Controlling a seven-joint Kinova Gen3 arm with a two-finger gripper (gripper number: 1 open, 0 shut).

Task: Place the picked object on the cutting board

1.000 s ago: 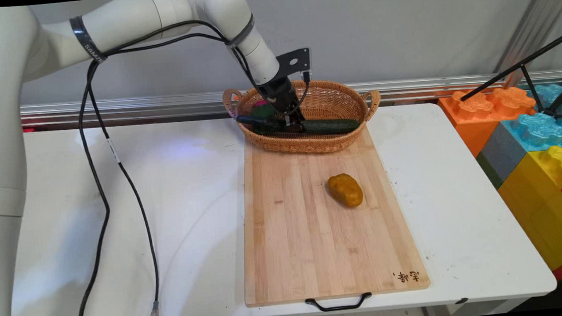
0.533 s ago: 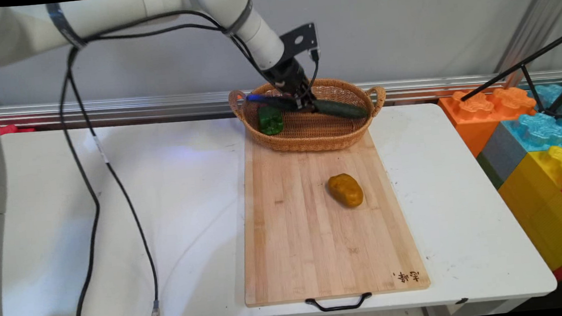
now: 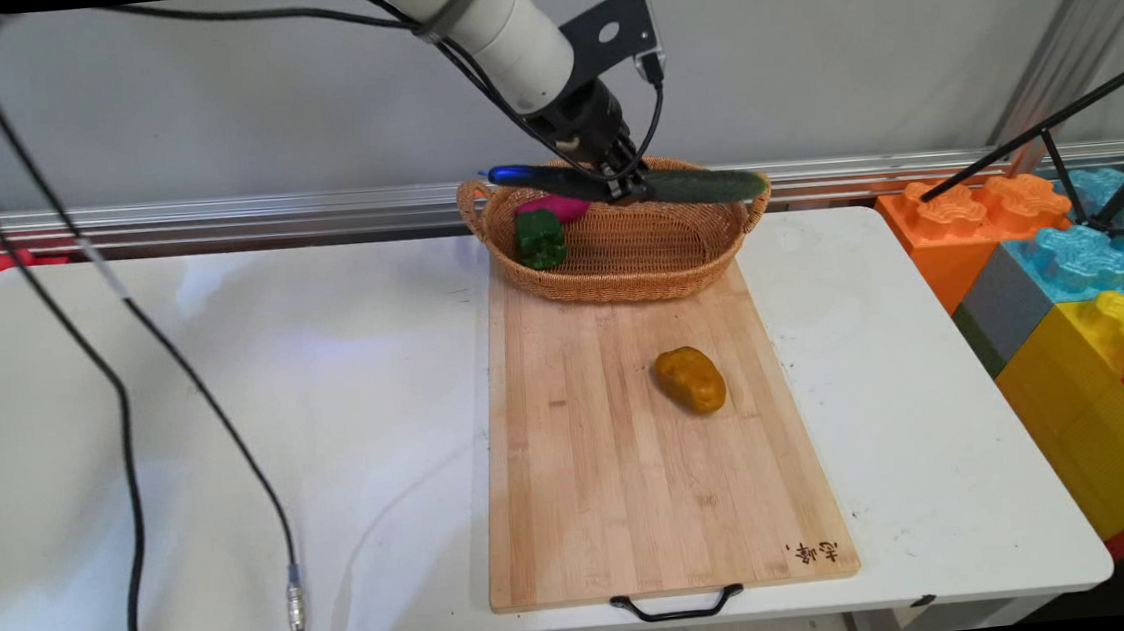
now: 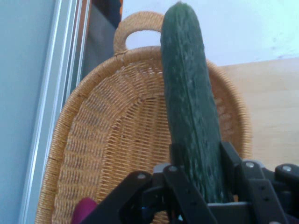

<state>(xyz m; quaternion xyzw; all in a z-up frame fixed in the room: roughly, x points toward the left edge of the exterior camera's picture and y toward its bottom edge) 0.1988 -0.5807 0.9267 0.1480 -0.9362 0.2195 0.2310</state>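
My black gripper [image 3: 627,188] is shut on a long dark green cucumber [image 3: 702,185] and holds it level above the wicker basket [image 3: 629,270] at the far end of the cutting board. In the hand view the cucumber [image 4: 189,102] runs up from between the fingers [image 4: 231,161], over the basket's woven floor [image 4: 117,144]. A green pepper [image 3: 540,238] and a magenta vegetable [image 3: 553,206] lie in the basket's left part. A brown potato [image 3: 690,380] rests on the wooden cutting board [image 3: 626,491], well in front of the gripper.
Black cables [image 3: 118,411] hang over the table's left half. Large coloured toy blocks [image 3: 1072,295] stand past the table's right edge, with a black tripod leg [image 3: 1039,132] above them. A metal rail [image 3: 214,223] runs along the wall behind the table [image 3: 327,394].
The gripper has risen out of the basket with the cucumber, moving up and a little right. The green pepper and the magenta vegetable are now uncovered.
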